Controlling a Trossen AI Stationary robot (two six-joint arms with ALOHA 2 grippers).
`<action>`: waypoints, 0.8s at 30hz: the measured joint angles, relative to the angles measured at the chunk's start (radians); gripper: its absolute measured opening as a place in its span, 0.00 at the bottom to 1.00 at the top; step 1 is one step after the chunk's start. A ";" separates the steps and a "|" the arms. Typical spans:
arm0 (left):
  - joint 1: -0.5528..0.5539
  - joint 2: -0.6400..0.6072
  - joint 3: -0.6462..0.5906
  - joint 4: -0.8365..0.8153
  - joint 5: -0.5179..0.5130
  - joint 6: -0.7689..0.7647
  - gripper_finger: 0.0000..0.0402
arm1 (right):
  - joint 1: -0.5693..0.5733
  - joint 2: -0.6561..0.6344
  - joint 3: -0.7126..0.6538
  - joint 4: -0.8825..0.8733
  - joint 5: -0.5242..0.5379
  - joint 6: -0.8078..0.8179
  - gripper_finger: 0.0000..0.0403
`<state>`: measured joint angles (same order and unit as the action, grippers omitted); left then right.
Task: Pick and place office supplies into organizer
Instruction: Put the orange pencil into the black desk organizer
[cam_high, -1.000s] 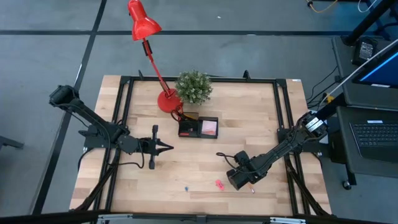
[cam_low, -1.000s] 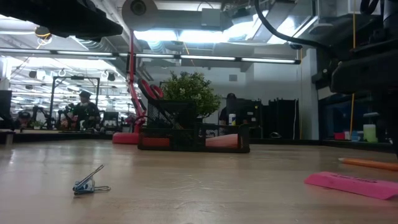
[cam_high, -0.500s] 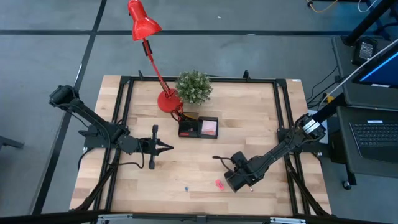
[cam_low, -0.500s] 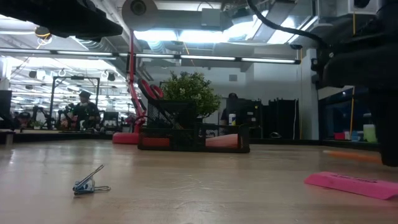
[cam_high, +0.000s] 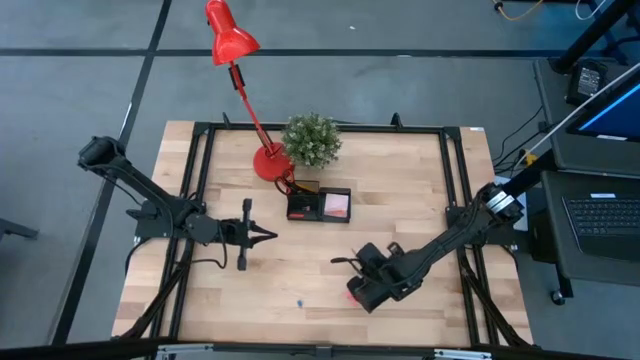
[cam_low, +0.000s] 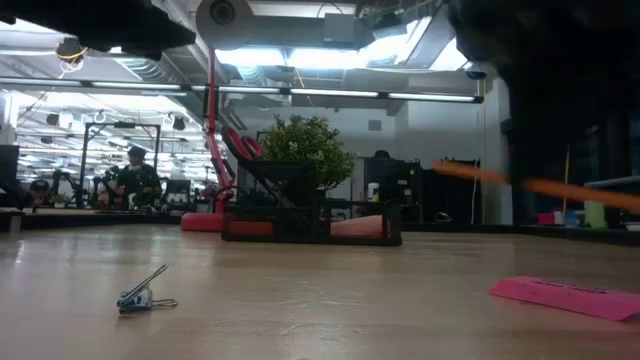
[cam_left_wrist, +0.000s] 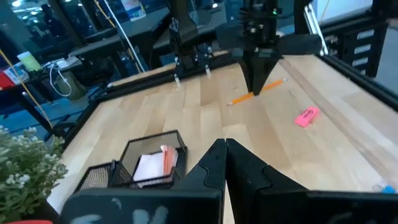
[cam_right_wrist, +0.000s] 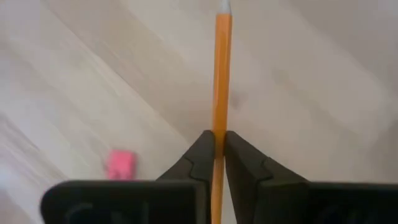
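My right gripper hangs over the near middle of the table, shut on a thin orange pencil. The pencil also shows in the left wrist view and as an orange streak in the low view. A pink eraser lies flat on the wood just beside that gripper. The black mesh organizer stands near the table's middle with pink and white items inside. My left gripper waits shut to the left of the organizer, touching nothing. My right gripper pinches the pencil's shaft between its two fingers. The fingers point down from above and lie across the pencil. The pencil is lifted clear of the table, nearly level and slightly tilted, with both ends sticking out past the fingers.
A red desk lamp and a green potted plant stand behind the organizer. A small blue binder clip lies near the near edge, left of the eraser. A black frame rail runs around the table top.
My right gripper has moved toward the table's left along the near part and has risen. The pencil, which lay on the wood a second ago, is now lifted clear in its fingers.
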<state>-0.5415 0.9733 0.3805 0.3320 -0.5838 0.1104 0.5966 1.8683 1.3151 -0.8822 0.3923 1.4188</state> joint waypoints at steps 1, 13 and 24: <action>0.000 -0.012 0.000 -0.008 0.000 0.000 0.01 | -0.005 0.000 0.019 -0.001 0.027 -0.040 0.09; 0.000 -0.127 0.000 -0.112 0.000 -0.013 0.00 | -0.106 -0.002 0.229 0.007 0.248 -0.467 0.09; 0.000 -0.261 0.000 -0.230 -0.001 -0.022 0.00 | -0.233 -0.003 0.262 0.319 0.369 -0.913 0.09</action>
<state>-0.5415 0.7126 0.3805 0.1022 -0.5847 0.0883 0.3636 1.8652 1.5772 -0.5637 0.7617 0.5054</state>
